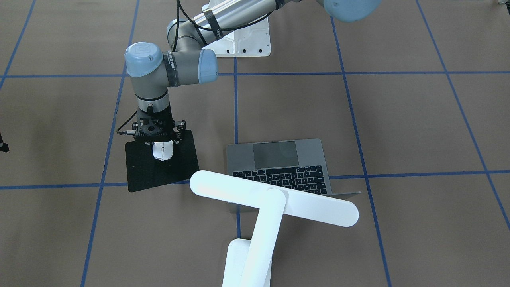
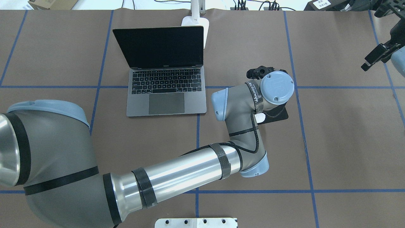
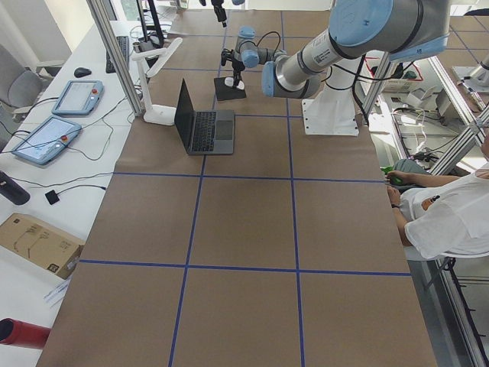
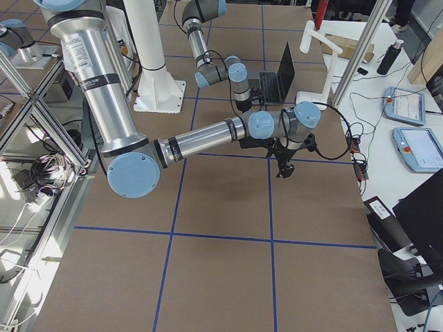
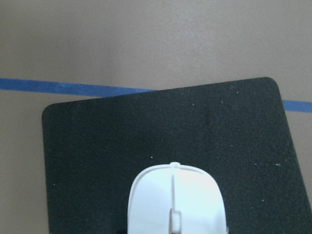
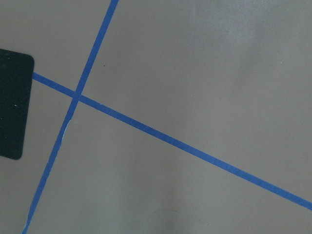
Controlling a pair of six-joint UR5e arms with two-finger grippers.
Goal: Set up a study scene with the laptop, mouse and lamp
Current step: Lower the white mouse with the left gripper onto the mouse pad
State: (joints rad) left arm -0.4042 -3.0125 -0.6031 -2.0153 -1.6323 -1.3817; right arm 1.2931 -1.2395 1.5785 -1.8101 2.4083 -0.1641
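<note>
The white mouse [image 1: 162, 151] lies on a black mat [image 1: 159, 175], right of the laptop in the overhead view. My left gripper [image 1: 158, 137] reaches across and stands directly over the mouse's rear half. Its fingers grip the mouse. The left wrist view shows the mouse [image 5: 175, 202] close up on the mat [image 5: 146, 126]. The open laptop [image 2: 166, 91] has a dark screen. Behind it stands the white lamp [image 1: 275, 199], its bar head over the lid. My right gripper [image 2: 378, 57] hangs high at the far right; its state is unclear.
The white bolted pedestal [image 1: 247, 40] sits at the robot's side of the table. Blue tape lines cross the brown tabletop [image 6: 195, 146]. A person [image 3: 451, 214] sits beside the table, and tablets [image 3: 46, 138] lie on the side desk.
</note>
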